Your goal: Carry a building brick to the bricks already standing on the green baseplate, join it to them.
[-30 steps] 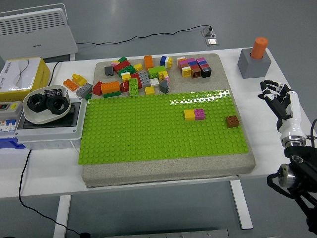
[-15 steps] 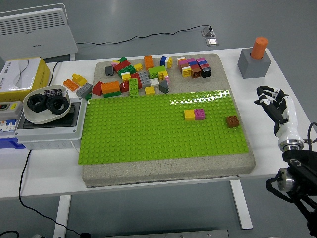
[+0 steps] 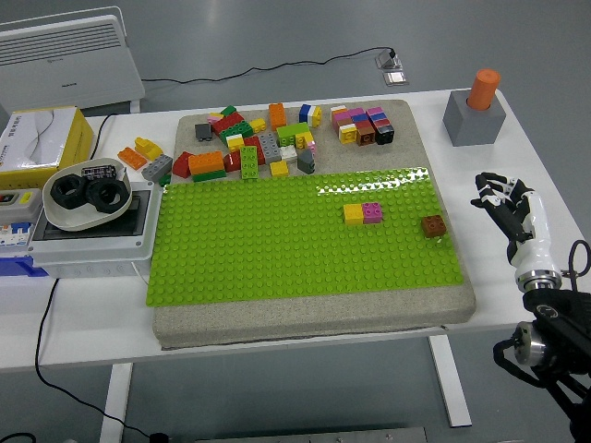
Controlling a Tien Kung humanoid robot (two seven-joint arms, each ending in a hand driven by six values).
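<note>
**Right hand empty near the baseplate's right edge**

The right hand (image 3: 506, 198) rested on the tabletop (image 3: 517, 157) near its right edge, just off the right side of the grey foam pad (image 3: 305, 318), its black fingers (image 3: 487, 189) spread and relaxed, holding nothing. Its white forearm ran down toward the lower right corner of the view. The left arm was out of sight.

The green baseplate (image 3: 277, 249) lay on the pad and covered its near part. On it stood a yellow brick (image 3: 353, 213) and a pink brick (image 3: 372, 212), touching side by side, right of the plate's middle. A brown brick (image 3: 434, 224) sat apart from them, close to the plate's right edge and nearest the hand.

A loose pile of bricks (image 3: 254, 148) in red, orange, yellow, green and grey lay on the pad's far strip beyond the plate, with a tighter cluster of small blocks (image 3: 362, 125) toward the far right of that strip.

At the tabletop's far right corner stood a grey block (image 3: 473, 122) with an orange cylinder (image 3: 485, 89) upright on top. Along the left edge sat a grey box (image 3: 92, 231) carrying a bowl of black rings (image 3: 85, 194), and behind it a yellow box (image 3: 42, 143).
</note>
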